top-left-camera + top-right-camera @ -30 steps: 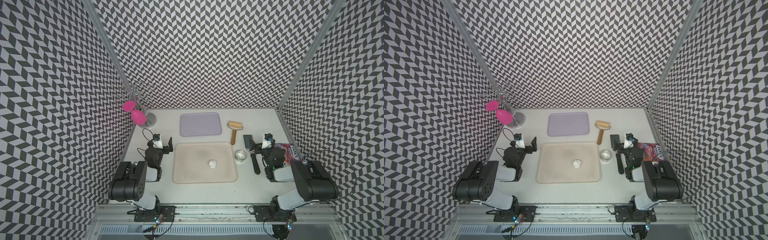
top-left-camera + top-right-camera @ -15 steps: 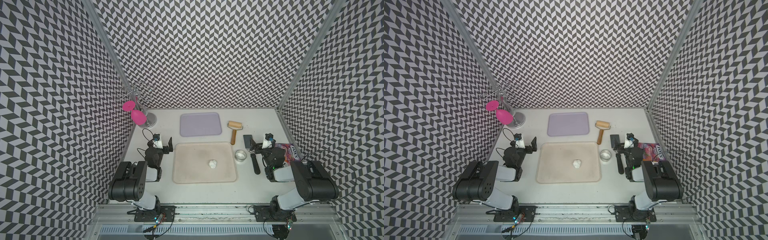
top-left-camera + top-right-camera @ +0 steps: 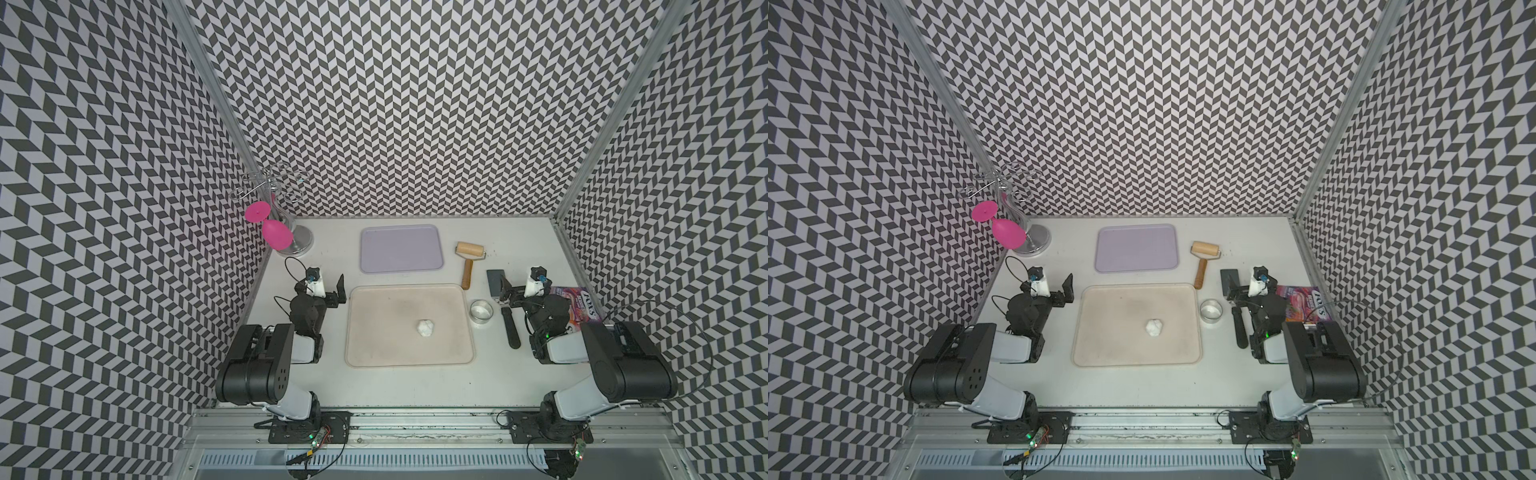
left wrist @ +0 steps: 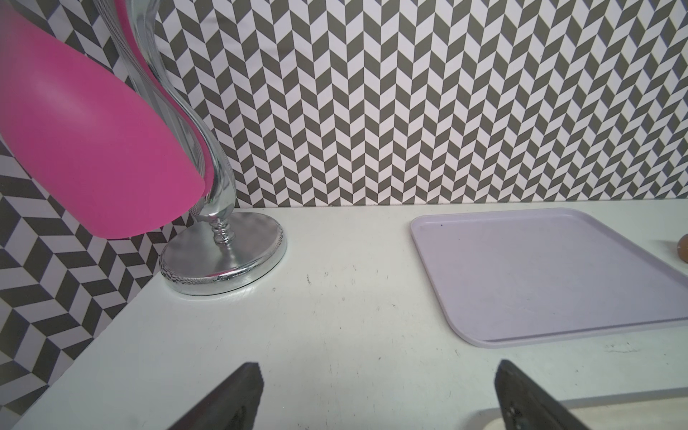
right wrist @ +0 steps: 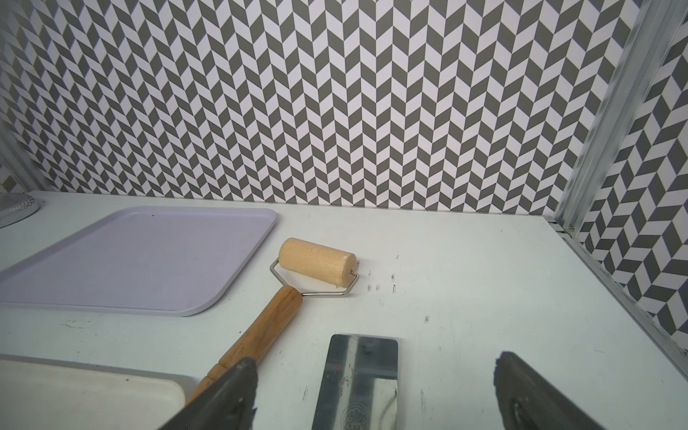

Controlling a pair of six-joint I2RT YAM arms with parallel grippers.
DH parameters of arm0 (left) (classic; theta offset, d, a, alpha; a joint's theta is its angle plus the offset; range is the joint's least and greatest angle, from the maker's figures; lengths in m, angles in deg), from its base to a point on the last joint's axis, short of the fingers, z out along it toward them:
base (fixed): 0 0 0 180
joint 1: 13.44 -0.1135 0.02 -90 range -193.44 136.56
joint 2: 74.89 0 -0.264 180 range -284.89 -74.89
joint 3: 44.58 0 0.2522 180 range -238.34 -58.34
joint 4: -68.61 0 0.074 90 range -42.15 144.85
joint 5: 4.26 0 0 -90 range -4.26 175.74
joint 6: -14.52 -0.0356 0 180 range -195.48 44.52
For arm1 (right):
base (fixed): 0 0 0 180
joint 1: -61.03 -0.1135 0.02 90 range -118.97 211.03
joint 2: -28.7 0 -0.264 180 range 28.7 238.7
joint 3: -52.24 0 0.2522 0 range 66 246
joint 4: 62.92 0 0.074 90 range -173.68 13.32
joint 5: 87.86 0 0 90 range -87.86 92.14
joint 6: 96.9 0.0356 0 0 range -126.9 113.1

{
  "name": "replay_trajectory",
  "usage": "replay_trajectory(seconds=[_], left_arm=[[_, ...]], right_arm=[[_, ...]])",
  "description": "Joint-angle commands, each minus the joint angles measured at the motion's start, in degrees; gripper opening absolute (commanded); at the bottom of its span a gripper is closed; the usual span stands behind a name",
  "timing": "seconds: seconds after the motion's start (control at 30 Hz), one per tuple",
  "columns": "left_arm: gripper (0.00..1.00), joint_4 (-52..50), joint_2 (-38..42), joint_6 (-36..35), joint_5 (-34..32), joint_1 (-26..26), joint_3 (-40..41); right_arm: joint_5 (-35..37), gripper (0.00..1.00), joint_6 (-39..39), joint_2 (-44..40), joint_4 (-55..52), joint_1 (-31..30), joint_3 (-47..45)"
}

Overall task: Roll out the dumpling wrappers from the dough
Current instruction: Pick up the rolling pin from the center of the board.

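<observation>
The dough (image 3: 424,328) sits unrolled on the beige tray (image 3: 374,353). The left end effector (image 4: 376,394) and right end effector (image 5: 376,391) stand apart, empty, with the roller (image 5: 316,260) near the right one.

Robot laboratory test cell, not a domestic kitchen. Chevron-patterned panels (image 3: 395,104) enclose the white tabletop (image 3: 399,386) behind and to both sides of the beige tray (image 3: 374,332). The left arm (image 3: 253,370) and right arm (image 3: 627,370) are bolted to an aluminium rail (image 3: 415,419) in front of that tray.

A small white dough lump (image 3: 1153,327) sits on the beige rectangular tray (image 3: 1108,332).
A wooden hand roller (image 3: 1205,250) and a round metal ring cutter (image 3: 1211,310) lie just beside it.
</observation>
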Motion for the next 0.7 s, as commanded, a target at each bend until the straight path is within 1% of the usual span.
replay_trajectory(seconds=[0.0,0.03,0.07,0.1,0.13,0.17,0.2,0.23,0.3,0.33,0.37,0.4,0.43,0.5,0.57,0.67], left_arm=[[1.0,-23.42,8.97,-0.65,1.07,-0.21,-9.16],[1.0,-33.74,11.0,-0.65,1.07,-0.21,-13.21],[1.0,-43.34,12.35,-0.65,1.07,-0.21,-17.6],[1.0,-52.36,13.31,-0.65,1.07,-0.29,-21.92],[1.0,-60.89,13.96,-0.65,1.07,-0.3,-25.56],[1.0,-65.52,14.3,-0.65,1.07,-0.38,-28.35],[1.0,-71.94,14.72,-0.65,1.07,-0.54,-31.12],[1.0,-76.44,15.13,-0.65,1.07,-0.8,-33.02],[1.0,-83.11,16.07,-0.65,1.07,-1.0,-35.53],[1.0,-84.88,16.39,-0.65,1.07,-1.01,-36.02],[1.0,-85.97,16.89,-0.65,1.07,-1.18,-35.67],[1.0,-85.31,17.6,-0.65,1.07,-1.33,-34.09],[1.0,-83.88,18.43,-0.65,1.07,-1.37,-31.77],[1.0,-81.35,19.95,-0.65,1.07,-1.35,-28.07],[1.0,-79.4,21.5,-0.65,1.07,-1.7,-26.59],[1.0,-80.29,22.4,-0.65,1.07,-2.14,-27.31]], right_arm=[[7.43,0.99,2.94,-8.96,-9.04,-1.71,3.26],[12.5,1.0,7.68,-13.45,-20.62,-2.49,6.98],[15.16,0.99,12.73,-17.07,-32.53,-2.74,10.86],[16.1,1.0,17.21,-19.59,-41.11,-2.74,13.62],[17.06,1.0,22.33,-21.47,-46.77,-2.64,15.22],[18.9,0.99,29.95,-22.6,-50.98,-2.71,15.96],[21.1,1.0,40.99,-23.41,-56.13,-2.6,16.21],[19.56,1.0,45.84,-23.99,-57.78,-2.27,15.19],[7.22,1.0,43.48,-24.92,-54.1,-1.16,13.35],[4.18,1.0,42.71,-25.2,-54.23,-1.22,13.75],[0.3,1.0,42.15,-25.59,-56.55,-1.58,14.97],[-0.95,1.0,42.02,-25.86,-57.24,-2.97,15.8],[-1.32,0.98,41.28,-25.68,-58.39,-4.84,16.87],[1.39,0.97,39.73,-24.14,-63.94,-8.77,20.86],[5.8,0.95,36.63,-20.44,-70.5,-13.42,26.08],[7.82,0.84,32.97,-12.94,-77.86,-17.19,32.55]])
